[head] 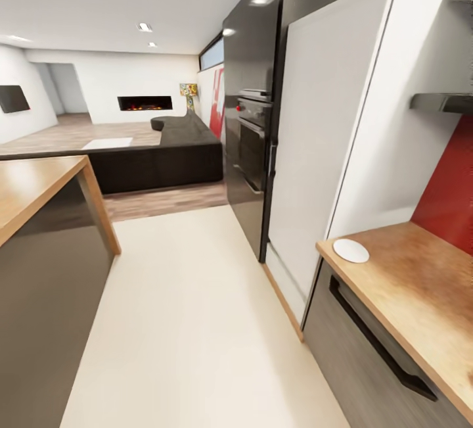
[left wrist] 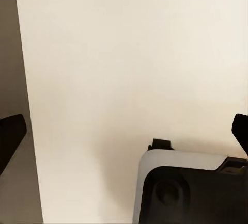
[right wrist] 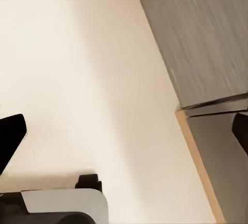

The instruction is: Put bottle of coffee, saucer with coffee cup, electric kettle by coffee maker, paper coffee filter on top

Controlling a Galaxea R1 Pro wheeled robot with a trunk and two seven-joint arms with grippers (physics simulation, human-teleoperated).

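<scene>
A small flat round white saucer (head: 351, 250) lies near the end of the beige wood-grain countertop (head: 420, 303) at my right, above grey cabinets. The coffee maker, bottle of coffee, paper filter, coffee cup and electric kettle are out of view. My left gripper (left wrist: 124, 136) hangs over the pale floor, its dark fingertips (left wrist: 10, 133) far apart and nothing between them. My right gripper (right wrist: 124, 133) is likewise open and empty above the floor, beside a grey cabinet front (right wrist: 206, 33).
A tall white cabinet (head: 328, 152) and a black oven column (head: 253, 132) stand ahead on the right. A wood-topped island (head: 39, 217) borders the left. A pale floor aisle (head: 190, 323) runs between them toward a dark sofa (head: 171, 152). A dark shelf (head: 443, 102) hangs over the counter.
</scene>
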